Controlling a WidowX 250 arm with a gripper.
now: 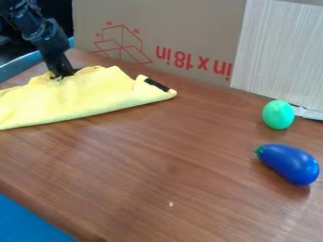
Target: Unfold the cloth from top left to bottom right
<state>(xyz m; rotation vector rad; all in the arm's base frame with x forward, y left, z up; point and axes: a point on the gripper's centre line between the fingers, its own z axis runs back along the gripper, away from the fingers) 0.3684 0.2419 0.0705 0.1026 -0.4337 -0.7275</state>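
And here's the black tool (62, 74) at ten o'clock, tip down at the yellow cloth (82, 99), opening and hold impossible to call, cloth lying folded from nine round to twelve on the worktop (157, 165), green egg (278, 114) at three, blue eggplant (289, 164) at four

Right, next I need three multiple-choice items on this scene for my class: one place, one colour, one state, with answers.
1. Where in the picture is the pincer?
A) Lower right
B) Upper left
C) Centre

2. What colour is the egg-shaped toy behind the toy eggplant?
A) Green
B) Red
C) White

3. How does the cloth lie?
A) Rolled up
B) Spread flat
C) Folded over

1 B: it meets the cloth's upper edge.
2 A: its surface is green.
3 C: a flap overlaps near the black patch.
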